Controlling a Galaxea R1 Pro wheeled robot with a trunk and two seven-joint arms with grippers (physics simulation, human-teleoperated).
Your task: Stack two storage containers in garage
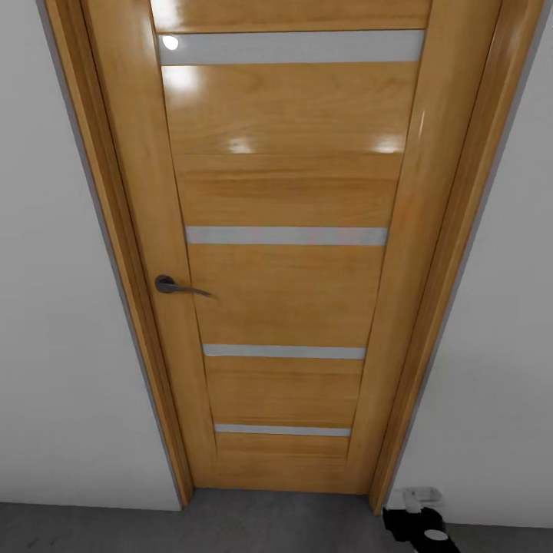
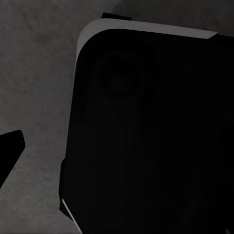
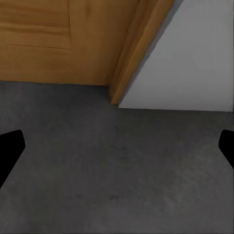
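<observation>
The storage containers are out of view. I face a closed orange-wood door (image 1: 284,253) with pale stripes and a grey lever handle (image 1: 173,286), set in pale grey walls. The dark grey floor (image 1: 100,530) runs along the door's foot. My right gripper (image 3: 117,156) is open over bare floor (image 3: 117,185), with one dark fingertip (image 3: 9,151) at each side and nothing between them. My left gripper (image 2: 117,156) hangs next to my black base (image 2: 156,136). One of its fingertips (image 2: 9,151) stands far out to the side, and the other is lost against the dark body.
The door frame's lower corner (image 3: 122,83) meets the pale wall (image 3: 195,63) close ahead of the right gripper. Part of my right arm (image 1: 421,522) is low by the frame's right foot. The door is shut, and walls flank it on both sides.
</observation>
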